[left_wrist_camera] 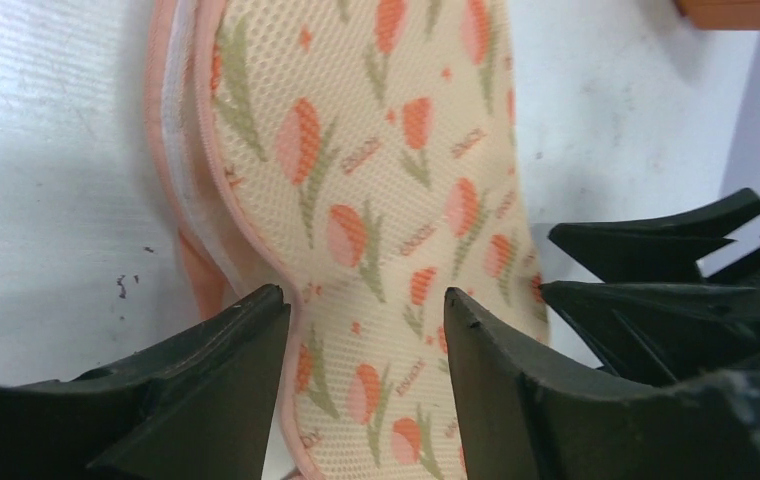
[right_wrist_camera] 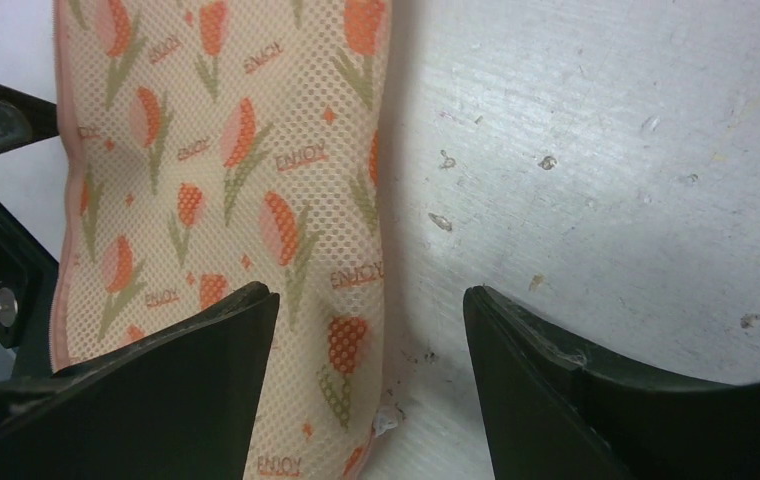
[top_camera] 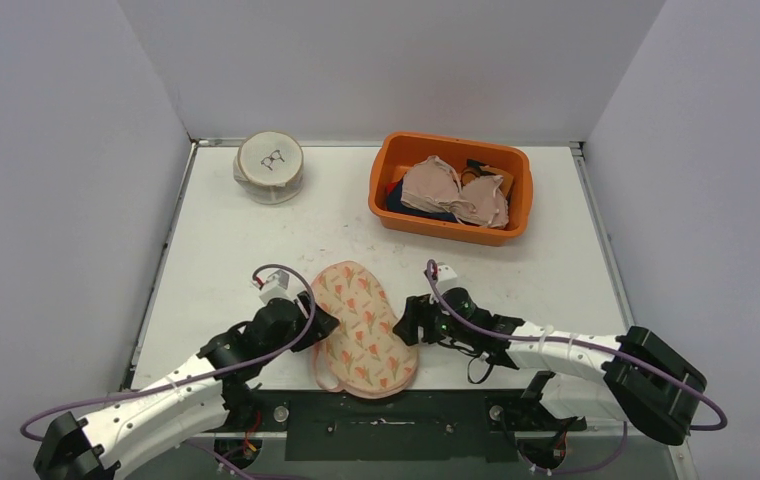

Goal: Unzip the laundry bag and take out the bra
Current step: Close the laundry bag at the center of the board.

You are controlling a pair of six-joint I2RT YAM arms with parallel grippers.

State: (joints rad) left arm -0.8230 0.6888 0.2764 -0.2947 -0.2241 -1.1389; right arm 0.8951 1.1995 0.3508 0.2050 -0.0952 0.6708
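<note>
The laundry bag (top_camera: 364,330), a flat cream mesh pouch printed with orange tulips, lies on the table near the front edge. My left gripper (top_camera: 324,325) is at its left side, open, with the bag's pink-trimmed edge (left_wrist_camera: 256,250) showing below between the fingers (left_wrist_camera: 366,305). My right gripper (top_camera: 406,318) is at the bag's right side, also open (right_wrist_camera: 371,295), straddling the bag's edge (right_wrist_camera: 356,330) and bare table. A small white tab (right_wrist_camera: 386,420) sticks out of that edge. Beige bras (top_camera: 454,190) lie in the orange bin; what the pouch holds is hidden.
The orange bin (top_camera: 396,165) stands at the back right, holding dark cloth besides the bras. A round white mesh pouch (top_camera: 270,166) marked with a bra drawing sits at the back left. White walls close in the table on three sides.
</note>
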